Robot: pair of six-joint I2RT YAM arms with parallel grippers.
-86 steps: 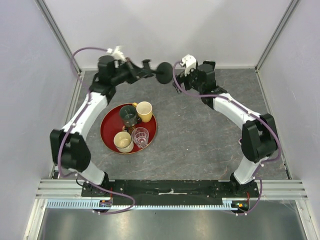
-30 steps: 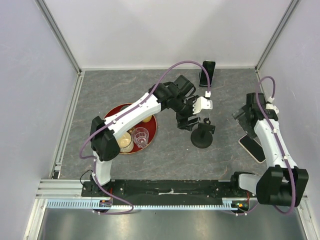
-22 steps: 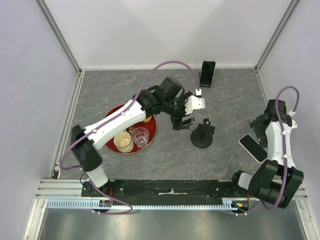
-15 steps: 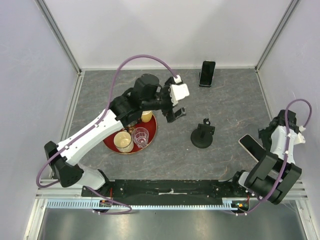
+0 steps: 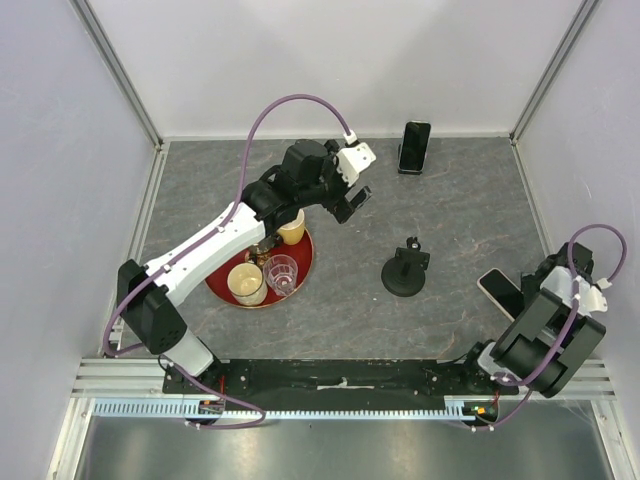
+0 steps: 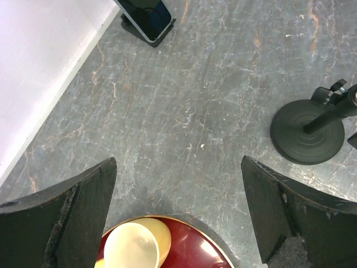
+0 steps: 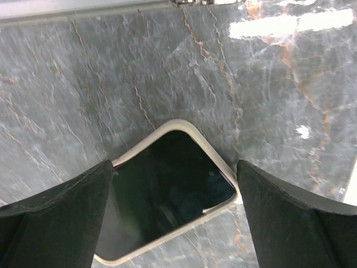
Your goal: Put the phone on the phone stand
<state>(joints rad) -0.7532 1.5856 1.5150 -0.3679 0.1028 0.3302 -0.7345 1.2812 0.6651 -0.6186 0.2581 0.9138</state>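
Right end effector hung spread wide above phone, flat on counter, lower centre of frame. Left end effector spread, empty; phone stand stood frame right.

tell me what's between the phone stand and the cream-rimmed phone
Nothing: only bare grey tabletop lies between the phone stand and the phone, as the top external view shows.

No text, label, brand, number or sign can be read in any view. The phone shows only a glossy black screen with a tiny pale mark near one corner, too small to make out. The phone stand and the smaller black slab show plain dark surfaces, with nothing legible.
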